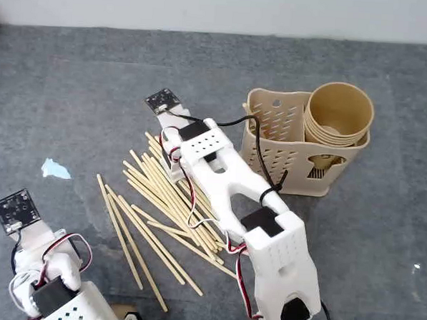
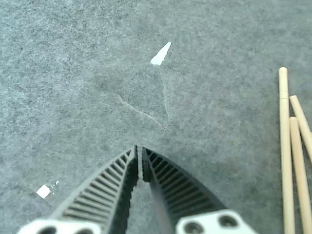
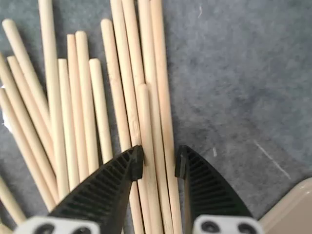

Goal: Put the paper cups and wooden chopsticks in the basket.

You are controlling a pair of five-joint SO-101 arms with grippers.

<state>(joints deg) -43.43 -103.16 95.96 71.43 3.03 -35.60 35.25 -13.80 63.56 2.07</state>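
Observation:
Several wooden chopsticks (image 1: 161, 207) lie fanned out on the grey mat left of the beige basket (image 1: 285, 153). A stack of paper cups (image 1: 339, 116) stands in the basket's right compartment. My right gripper (image 3: 158, 163) is down at the pile's far end, open. Its fingertips (image 3: 136, 163) straddle three parallel chopsticks (image 3: 153, 126) that lie flat on the mat. My left gripper (image 2: 139, 158) hovers shut and empty over bare mat at the near left, with a few chopsticks (image 2: 287, 146) off to its side.
A small scrap of paper (image 1: 55, 169) lies on the mat to the left, seen as a pale scrap (image 2: 161, 54) ahead of the left gripper. The basket's corner (image 3: 292, 209) is close beside the right gripper. Open mat stretches across the back and the right.

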